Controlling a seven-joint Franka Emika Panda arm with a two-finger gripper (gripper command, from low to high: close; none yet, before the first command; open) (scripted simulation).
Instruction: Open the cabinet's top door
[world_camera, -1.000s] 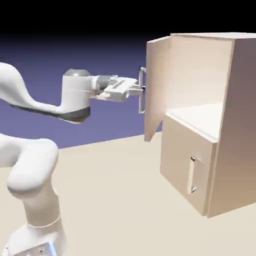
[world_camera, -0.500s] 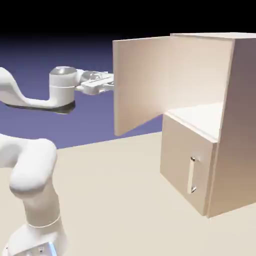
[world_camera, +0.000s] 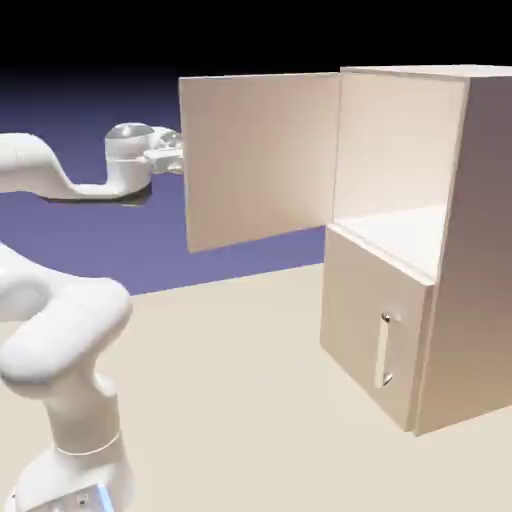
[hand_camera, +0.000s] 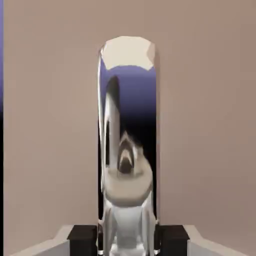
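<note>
Two dark fingers around mirror-smooth cylindrical handle.

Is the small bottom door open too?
No. In the exterior view the bottom door sits flush and shut, while the top door above it is swung wide open.

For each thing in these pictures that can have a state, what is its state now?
top door: swung wide open, upper compartment exposed.
handle: gripped between the fingers.
gripper: shut on the handle.
lower door: closed, its small handle untouched.
cabinet: upright on the table.
</note>
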